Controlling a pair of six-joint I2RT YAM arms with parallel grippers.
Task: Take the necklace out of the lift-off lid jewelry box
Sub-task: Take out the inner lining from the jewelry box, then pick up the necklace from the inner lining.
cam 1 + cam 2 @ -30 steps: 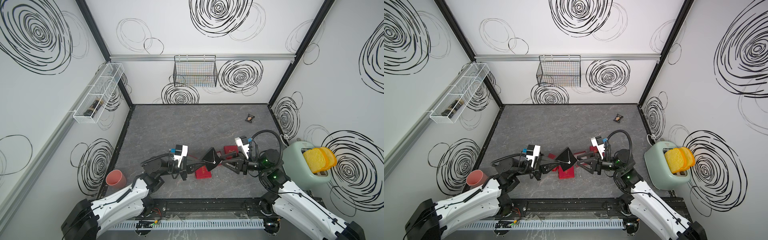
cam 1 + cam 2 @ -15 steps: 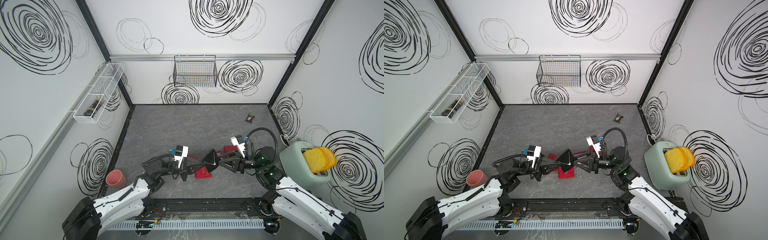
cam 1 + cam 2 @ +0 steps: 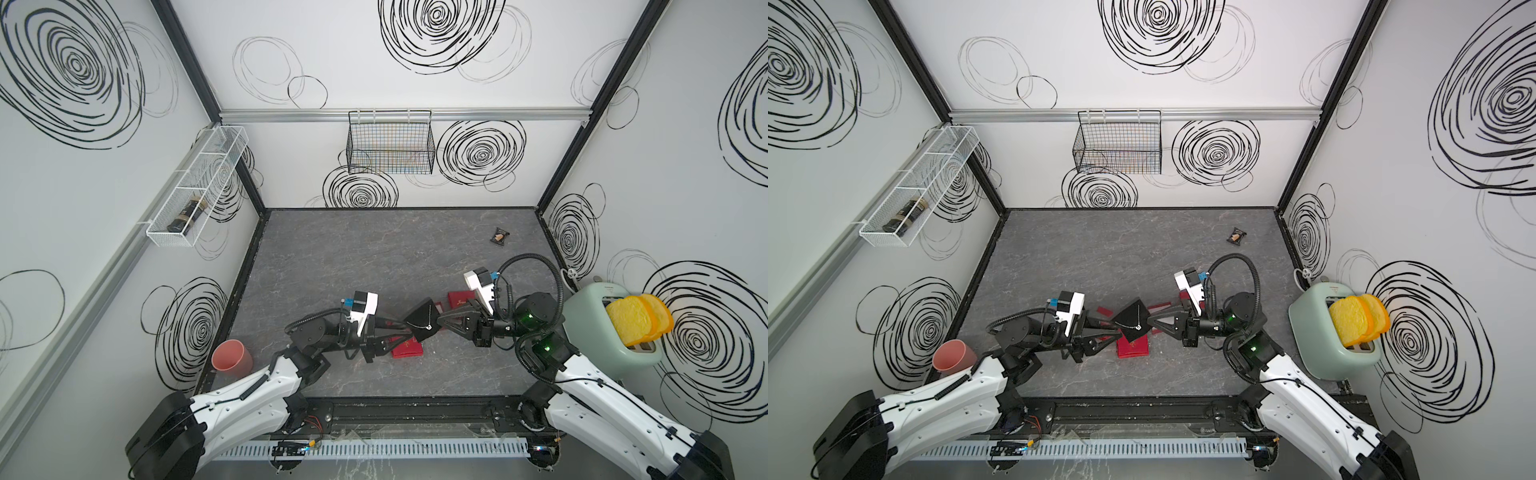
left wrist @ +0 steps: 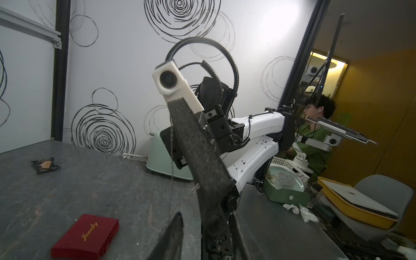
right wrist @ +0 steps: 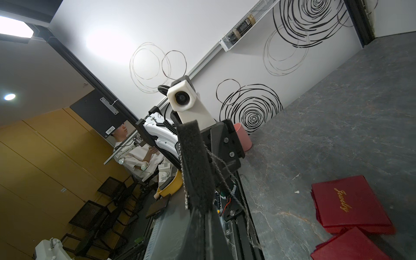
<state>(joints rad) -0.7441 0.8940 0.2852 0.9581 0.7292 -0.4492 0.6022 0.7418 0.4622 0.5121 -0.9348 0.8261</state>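
Room: a white-walled booth scrawled with black spirals, floored by a grey stone-look table (image 3: 374, 257). A mint toaster (image 3: 611, 332) stands by its right edge and a pink cup (image 3: 230, 357) near its left front corner.
Box: open and in pieces on the table. One red piece lettered "Jewelry" (image 4: 87, 236) shows in the left wrist view. Another red piece (image 3: 409, 348) lies below the raised insert in both top views (which is lid and which is base I cannot tell).
Insert: the black foam insert (image 3: 424, 313) is up off the table, tilted, between the two arms near the front middle.
Necklace: the necklace (image 3: 427, 327), a thin chain with a small pendant, is wound round the insert. It crosses the insert's face in both top views and hangs off its edge in the wrist views, clear of the box.
Right gripper: the right gripper (image 3: 439, 323) is pressed together on one corner of the insert and carries it.
Left gripper: the left gripper (image 3: 405, 333) has its jaws spread either side of the opposite corner. The left wrist view shows a gap between a finger and the foam, so it is not gripping.
Done: lid off; insert and necklace lifted out of the box.
Left: probably to set the insert down away from the box, or to slip the chain off the foam. The loose chain could snag or slide during either.
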